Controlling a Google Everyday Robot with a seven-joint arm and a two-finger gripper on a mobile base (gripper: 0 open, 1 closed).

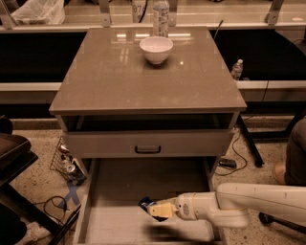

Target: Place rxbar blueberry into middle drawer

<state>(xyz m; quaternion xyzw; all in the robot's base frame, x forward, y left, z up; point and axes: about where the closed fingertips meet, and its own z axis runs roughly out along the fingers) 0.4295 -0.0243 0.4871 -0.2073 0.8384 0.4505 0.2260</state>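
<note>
The middle drawer (98, 215) is pulled out wide below the cabinet, with pale side walls and a flat grey-beige floor. My gripper (154, 207) reaches in from the right, low over the drawer floor near its middle. It is opening at the rxbar blueberry (146, 203), a small dark blue wrapper that sticks out to the upper left of the yellowish fingertips. The white arm (239, 206) stretches off to the right edge of the camera view.
A white bowl (156, 49) and a clear bottle (160, 14) stand at the back of the cabinet top (119, 81). A shut drawer front with a dark handle (147, 149) sits above the open drawer. Cans and cables lie on the floor at left (64, 162).
</note>
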